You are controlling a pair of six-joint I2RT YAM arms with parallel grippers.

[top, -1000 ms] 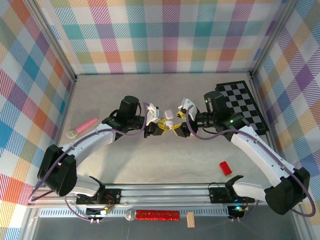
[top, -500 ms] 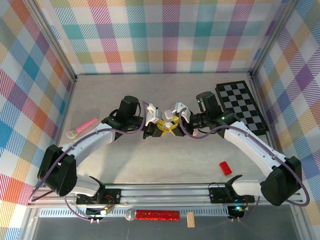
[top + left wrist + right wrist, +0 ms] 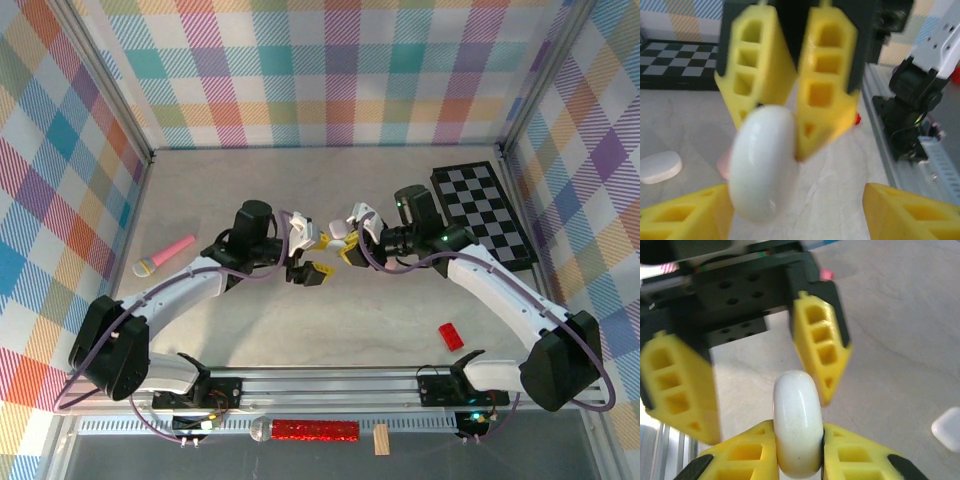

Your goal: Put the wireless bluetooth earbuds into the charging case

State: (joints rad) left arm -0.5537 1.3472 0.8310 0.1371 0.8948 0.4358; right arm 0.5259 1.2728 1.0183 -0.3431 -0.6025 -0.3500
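Case (image 3: 796,410) in R gripper (image 3: 797,432); checkerboard mat (image 3: 680,65) behind, L wrist cam

**Where things lie around your fingers**

Your white pebble-shaped plastic charging case (image 3: 797,415) sits between the fingertips of your right gripper (image 3: 799,446), touching both. Your left gripper (image 3: 795,192) faces it head-on, with one finger on either side of the case and both apart from it. A small flat white plastic piece (image 3: 660,167) lies on the grey table (image 3: 400,310) near the case, on the side toward the back wall. The black-and-white checkered mat (image 3: 490,212) lies right of your right fingers, toward the back wall. The small red plastic block (image 3: 452,335) lies right of them too, toward the arm bases. The pink toy microphone (image 3: 165,255) lies well left of your left fingers.
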